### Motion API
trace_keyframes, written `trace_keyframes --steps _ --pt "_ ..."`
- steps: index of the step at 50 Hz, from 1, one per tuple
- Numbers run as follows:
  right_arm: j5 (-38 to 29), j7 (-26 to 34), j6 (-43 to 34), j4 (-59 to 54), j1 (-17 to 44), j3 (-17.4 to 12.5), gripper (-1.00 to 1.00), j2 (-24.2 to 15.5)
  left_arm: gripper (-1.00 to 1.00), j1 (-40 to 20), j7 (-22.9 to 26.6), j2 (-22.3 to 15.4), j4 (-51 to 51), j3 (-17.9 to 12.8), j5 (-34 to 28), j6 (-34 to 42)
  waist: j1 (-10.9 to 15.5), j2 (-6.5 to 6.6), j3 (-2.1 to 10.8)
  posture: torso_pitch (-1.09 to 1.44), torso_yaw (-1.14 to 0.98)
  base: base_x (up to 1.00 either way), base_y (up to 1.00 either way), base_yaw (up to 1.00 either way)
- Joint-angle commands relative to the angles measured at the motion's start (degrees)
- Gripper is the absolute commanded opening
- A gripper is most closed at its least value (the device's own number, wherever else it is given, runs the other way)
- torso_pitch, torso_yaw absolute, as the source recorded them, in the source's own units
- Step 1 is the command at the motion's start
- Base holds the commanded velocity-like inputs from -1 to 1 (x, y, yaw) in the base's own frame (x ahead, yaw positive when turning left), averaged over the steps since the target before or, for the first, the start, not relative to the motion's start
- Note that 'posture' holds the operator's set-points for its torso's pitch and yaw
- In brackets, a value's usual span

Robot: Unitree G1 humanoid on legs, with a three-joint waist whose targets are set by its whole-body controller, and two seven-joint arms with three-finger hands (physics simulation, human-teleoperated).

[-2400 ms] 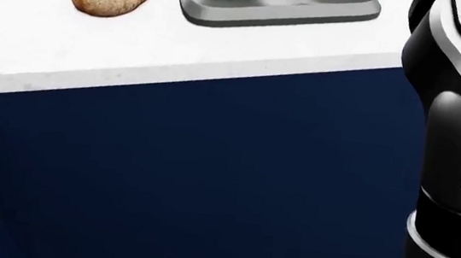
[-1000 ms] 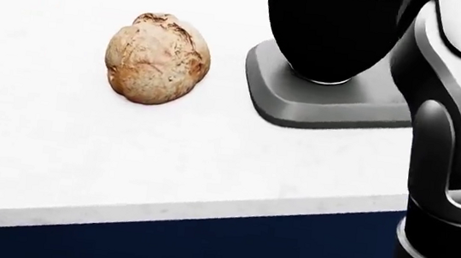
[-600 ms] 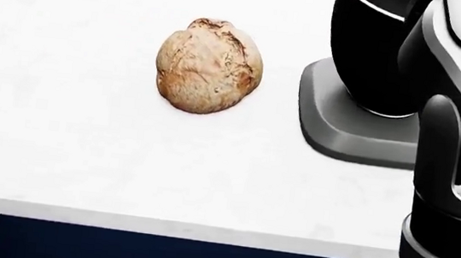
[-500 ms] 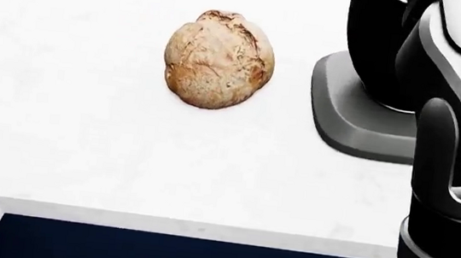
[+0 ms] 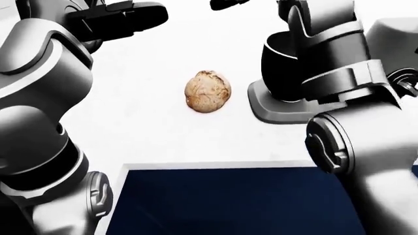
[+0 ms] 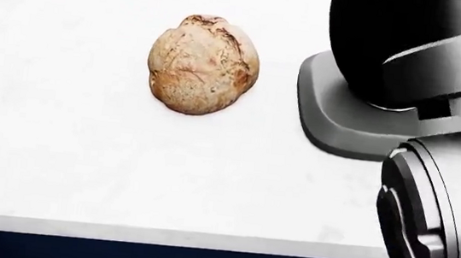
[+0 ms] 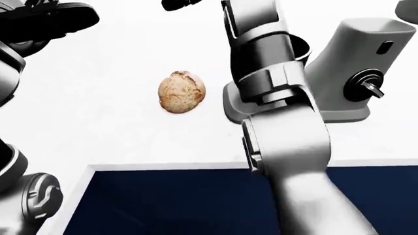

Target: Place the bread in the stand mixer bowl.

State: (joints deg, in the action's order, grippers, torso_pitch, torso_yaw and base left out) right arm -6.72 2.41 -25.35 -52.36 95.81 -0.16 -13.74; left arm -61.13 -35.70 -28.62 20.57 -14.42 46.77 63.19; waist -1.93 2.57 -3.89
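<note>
Blocking mixer bowl (image 5: 287,73): right arm (image 5: 353,122).

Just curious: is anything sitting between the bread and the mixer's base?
Nothing: in the head view only a bare strip of white counter separates the bread from the mixer's base.

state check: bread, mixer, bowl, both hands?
bread: lying on the white counter, untouched, left of the mixer in the head view
stand mixer: upright on the counter
mixer bowl: seated on the mixer base, contents hidden
left hand: raised above the counter, empty, fingers open
right hand: mostly out of frame, grip unclear
</note>
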Motion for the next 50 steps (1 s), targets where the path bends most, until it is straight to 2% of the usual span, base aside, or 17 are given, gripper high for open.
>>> trace_keyframes --steps 1,3,5,11,16,19,26,34,50 --pt "-3.8 3.4 9.5 -10.5 7.1 0.0 1.0 0.7 1.0 -1.8 0.0 -0.7 0.8 -0.7 -0.3 -1.6 -0.2 0.32 1.68 0.0 0.0 0.0 0.0 0.0" --pt "-6.8 4.9 11.7 -17.2 9.6 0.4 1.0 1.7 1.0 -1.7 0.1 -0.7 0.7 -0.7 -0.3 -1.6 -0.5 0.66 1.66 0.0 0.0 0.0 0.0 0.0" --pt "-11.6 6.6 12.2 -20.6 9.9 2.4 1.0 3.3 1.0 -1.8 0.1 -0.7 0.7 -0.7 -0.2 -1.7 -0.6 0.79 1.53 0.0 0.0 0.0 0.0 0.0" --pt "-22.9 11.5 10.4 -23.8 8.9 3.8 1.0 6.1 1.0 -1.8 0.4 -0.8 0.1 -0.7 -0.3 -2.2 -0.6 1.18 1.57 0.0 0.0 0.0 0.0 0.0" --pt "-32.7 22.9 6.7 -24.8 8.2 6.0 1.0 8.4 1.0 -1.8 0.7 -0.8 -0.2 -0.6 -0.4 -2.6 -0.6 1.54 1.43 0.0 0.0 0.0 0.0 0.0" --pt "-36.7 26.1 5.5 -24.8 8.1 5.4 1.0 9.2 1.0 -1.8 0.7 -0.8 -0.1 -0.6 -0.2 -2.5 -0.8 1.73 1.37 0.0 0.0 0.0 0.0 0.0" --pt "-39.8 25.6 4.7 -24.8 6.1 1.5 1.0 10.7 1.0 -1.7 0.9 -0.8 -0.1 -0.6 -0.4 -2.6 -0.7 1.97 1.48 0.0 0.0 0.0 0.0 0.0" --pt "-40.2 21.9 4.4 -24.9 2.7 -0.8 1.0 12.2 1.0 -1.6 1.0 -0.3 -0.1 -0.2 -0.9 -2.7 -0.5 1.9 1.83 0.0 0.0 0.0 0.0 0.0" --pt "-39.6 19.0 4.7 -25.0 -0.5 -1.4 1.0 14.6 1.0 -1.7 1.0 -0.4 0.3 -0.4 -0.8 -2.2 -0.1 1.66 2.03 0.0 0.0 0.0 0.0 0.0"
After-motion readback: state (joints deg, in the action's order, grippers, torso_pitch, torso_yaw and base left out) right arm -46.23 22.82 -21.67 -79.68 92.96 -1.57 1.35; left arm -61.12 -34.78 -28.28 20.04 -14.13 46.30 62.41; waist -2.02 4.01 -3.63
